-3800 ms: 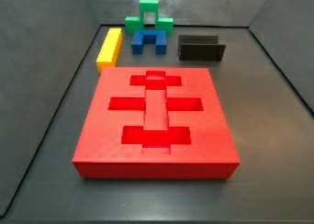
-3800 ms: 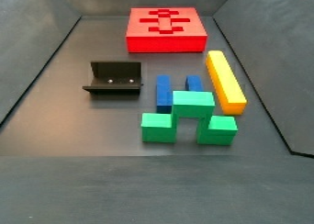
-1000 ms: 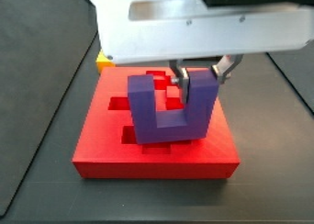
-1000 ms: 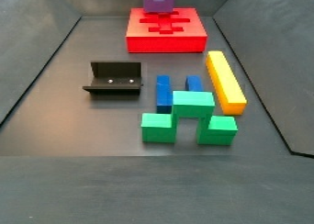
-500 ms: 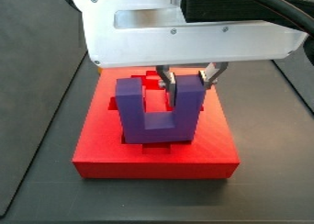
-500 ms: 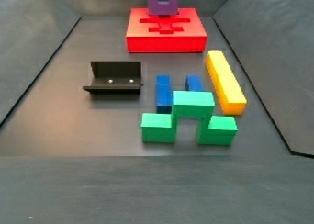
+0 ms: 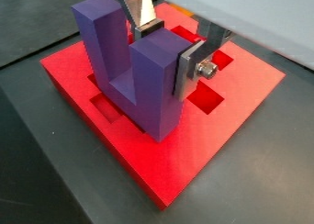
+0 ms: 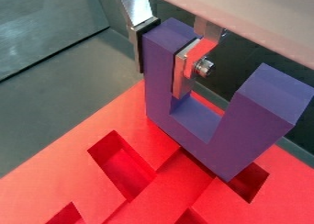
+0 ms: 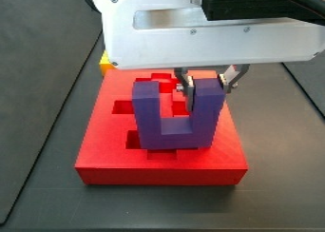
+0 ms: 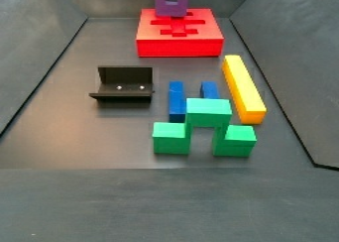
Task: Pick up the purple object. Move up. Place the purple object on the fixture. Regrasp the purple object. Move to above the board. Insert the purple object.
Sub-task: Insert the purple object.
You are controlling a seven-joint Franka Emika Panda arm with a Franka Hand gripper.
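Side views face oppositely, wrist views close, all sharing board point(image 9: 162, 131)

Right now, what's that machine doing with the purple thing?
The robot arm's gripper holds a purple U-shaped block by one of its prongs, prongs pointing up, with the base low over or at the red board, which has darker cutouts. It looks about to slot the block into one of them. In a side view, a black fixture, a yellow bar, and blue and green blocks lie untouched on the floor.
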